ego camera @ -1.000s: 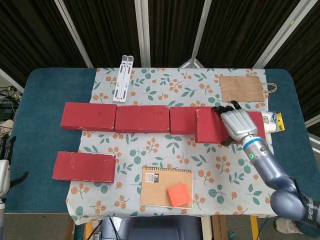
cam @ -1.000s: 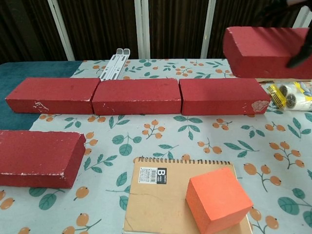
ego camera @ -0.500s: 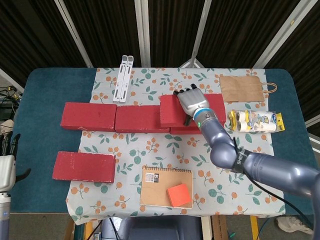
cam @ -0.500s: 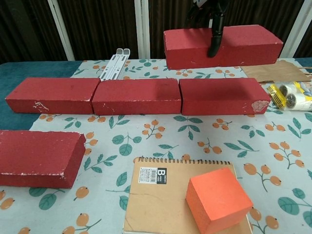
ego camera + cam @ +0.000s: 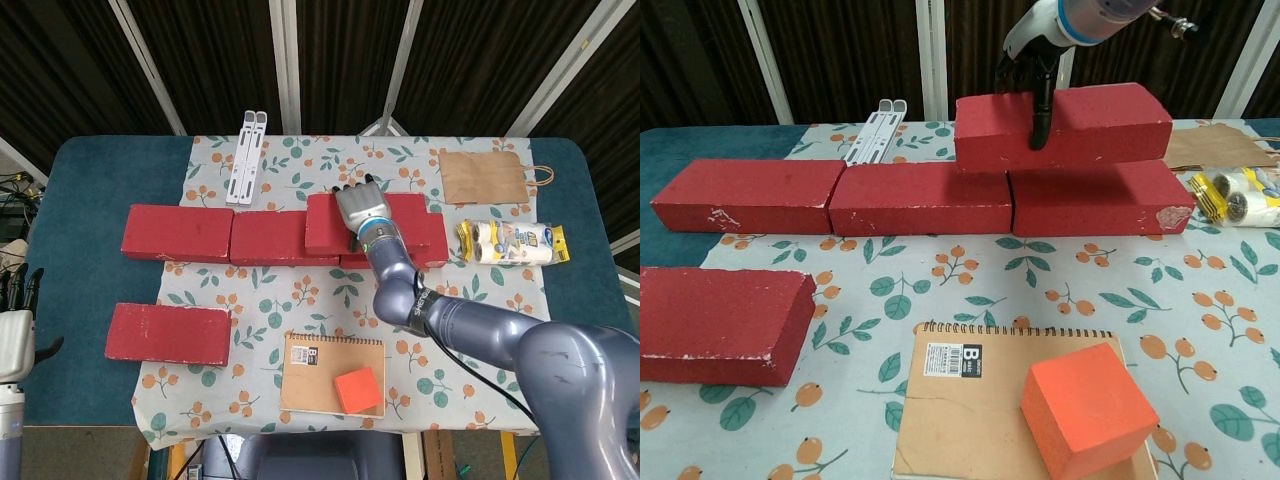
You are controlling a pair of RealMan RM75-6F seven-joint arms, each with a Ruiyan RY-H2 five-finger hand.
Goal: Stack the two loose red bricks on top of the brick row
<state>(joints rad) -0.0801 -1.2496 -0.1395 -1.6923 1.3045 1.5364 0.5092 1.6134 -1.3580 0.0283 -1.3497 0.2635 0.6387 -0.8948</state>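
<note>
The right hand grips a rectangular red brick from above, holding it just above the row of three red bricks over the middle-right seam, toward the table's far edge

brick row across mid-cloth; held brick in the air above its right part, over the middle-right seam, right hand on it; loose brick front-left; notebook front-centre, cube on it; stand behind; bag rear-right, rolls before it.
</note>
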